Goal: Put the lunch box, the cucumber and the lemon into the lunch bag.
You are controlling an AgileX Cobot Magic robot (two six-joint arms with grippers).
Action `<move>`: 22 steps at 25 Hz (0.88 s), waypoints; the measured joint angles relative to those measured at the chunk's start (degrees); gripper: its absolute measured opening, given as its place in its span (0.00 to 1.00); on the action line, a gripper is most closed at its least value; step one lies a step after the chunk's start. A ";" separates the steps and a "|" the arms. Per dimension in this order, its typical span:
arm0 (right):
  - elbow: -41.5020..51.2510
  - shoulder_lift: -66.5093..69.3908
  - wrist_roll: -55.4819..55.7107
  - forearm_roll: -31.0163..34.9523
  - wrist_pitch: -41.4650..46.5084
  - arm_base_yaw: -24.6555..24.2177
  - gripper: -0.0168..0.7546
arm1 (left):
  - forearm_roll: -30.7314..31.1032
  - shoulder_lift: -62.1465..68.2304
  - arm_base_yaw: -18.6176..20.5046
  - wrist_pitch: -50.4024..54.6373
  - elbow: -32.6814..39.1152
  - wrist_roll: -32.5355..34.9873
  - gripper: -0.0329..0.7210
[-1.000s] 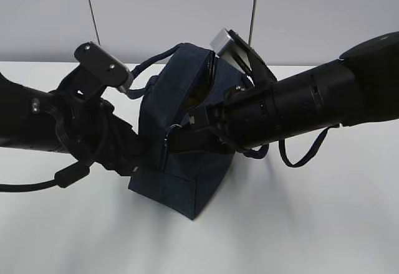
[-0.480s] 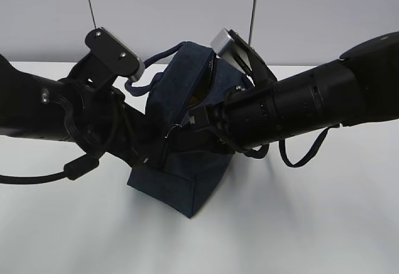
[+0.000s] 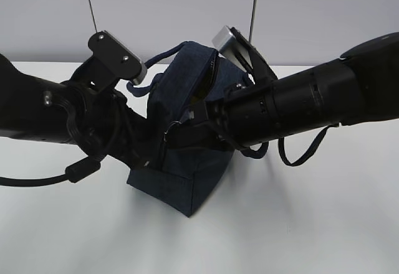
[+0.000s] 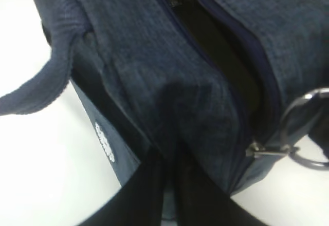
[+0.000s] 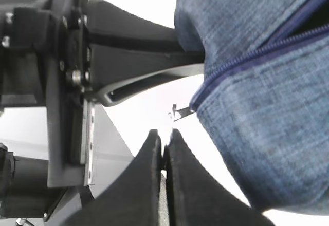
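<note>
Left fingers pinching lunch bag fabric, right fingers pinching zipper ring

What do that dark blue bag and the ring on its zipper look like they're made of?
The lunch bag looks like woven fabric, matte navy with a denim-like fleck; its soft walls crease where the left fingers pinch them. The ring pull looks like metal: thin, grey and shiny, though the picture is blurred.

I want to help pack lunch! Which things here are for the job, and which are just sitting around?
For the job: bag, zipper ring, left gripper pinching the bag, right gripper shut by the zipper.
Just there: table, two thin rods behind.
</note>
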 joint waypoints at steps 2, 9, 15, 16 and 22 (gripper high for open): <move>0.00 0.00 0.00 0.36 0.00 0.00 0.02 | 0.00 0.00 0.00 0.57 0.00 0.00 0.04; -1.69 -1.24 0.27 0.23 -1.45 0.00 0.02 | -0.32 0.00 0.00 0.91 -0.36 0.00 0.04; -2.11 -1.92 0.76 0.23 -3.28 0.00 0.02 | -0.48 0.00 0.00 1.54 -0.44 0.00 0.04; -2.36 -1.92 0.76 0.23 -3.37 0.00 0.02 | -0.48 0.00 0.00 1.84 -0.44 0.00 0.04; -4.76 -2.40 1.36 -0.35 -5.01 0.00 0.02 | -0.57 0.00 0.00 2.70 -0.48 0.00 0.04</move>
